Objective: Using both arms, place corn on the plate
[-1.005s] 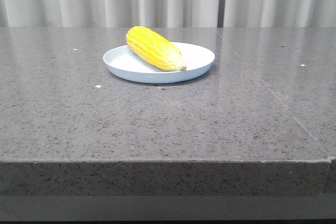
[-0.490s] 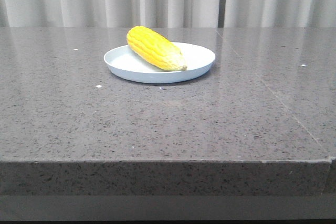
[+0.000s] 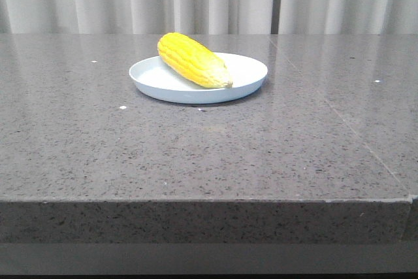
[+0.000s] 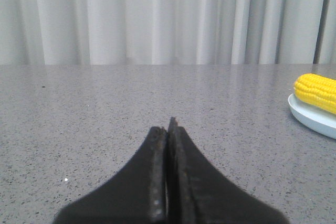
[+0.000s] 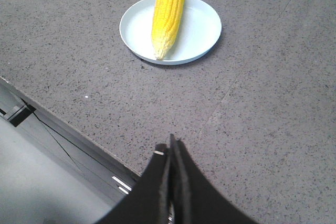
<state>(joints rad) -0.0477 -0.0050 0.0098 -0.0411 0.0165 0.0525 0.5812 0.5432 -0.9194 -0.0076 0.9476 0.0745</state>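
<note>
The corn (image 3: pixel 193 60) lies on the plate (image 3: pixel 247 68), its blunt end over the rim at ten o'clock, its pale tip resting inside near four o'clock. The plate sits on the grey speckled bench (image 3: pixel 196 155), toward the far side and a little left of centre in the front view, with bare stone around it on every side. The bench's near edge runs straight across at six o'clock. A seam in the stone crosses the right part, from twelve toward four o'clock. My left pincer (image 4: pixel 168 129) is closed, fingers pressed together and holding nothing, low over the bench, well apart from the plate. My right pincer (image 5: pixel 171 148) is likewise closed and empty, hanging above the bench's near edge.
</note>
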